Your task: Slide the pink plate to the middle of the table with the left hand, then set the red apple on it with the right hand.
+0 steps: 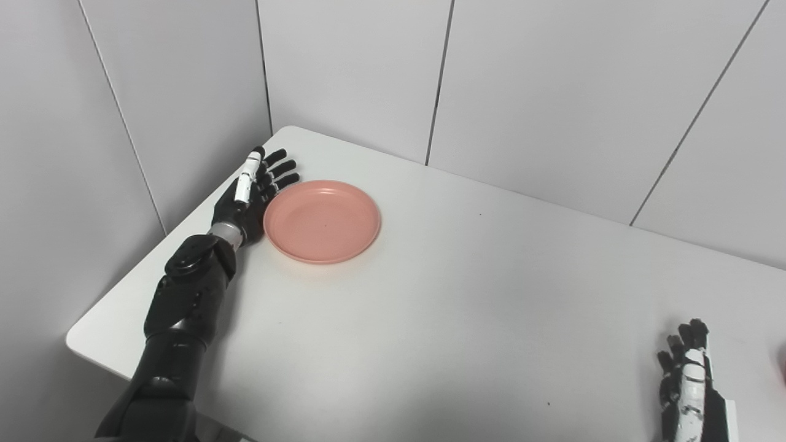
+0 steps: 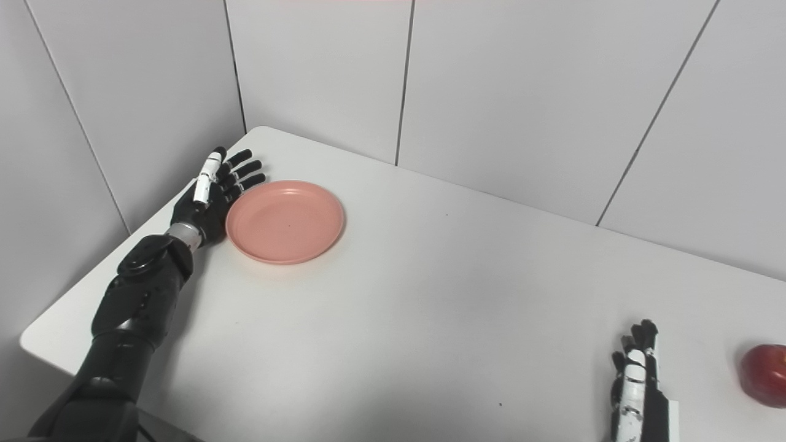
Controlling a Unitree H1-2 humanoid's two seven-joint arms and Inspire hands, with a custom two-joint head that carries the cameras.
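Left eye view shows you the black left hand (image 1: 250, 195) with its fingers spread and straight, holding nothing, its palm side set against the left rim of the round, shallow pink plastic plate (image 1: 322, 220). Whether palm and rim actually touch, you cannot tell; they look to be touching or just apart. The plate lies just to the right of that hand, near the far left corner of the smooth white tabletop (image 1: 466, 294), well away from the middle.

Your main risk sits in the push. The plate looks light, with a low raised lip and a slick surface under it, so a shove off its centre line would likely spin it or let it slip past the fingertips instead of travelling straight. A fast push could send it gliding beyond the middle. Fingers riding over the low rim would press the plate down and tip its far edge up.

The black-and-white right hand (image 2: 635, 374) rests low at the near right, fingers extended and fairly close together, empty. The glossy, round red apple (image 2: 764, 374) sits near that hand's right, cut by the picture's edge in the right eye view. Being round and smooth, it will probably roll if you nudge it before closing on it, and the tabletop's right edge may be close there. Set down off-centre, it could roll toward the plate's lip.
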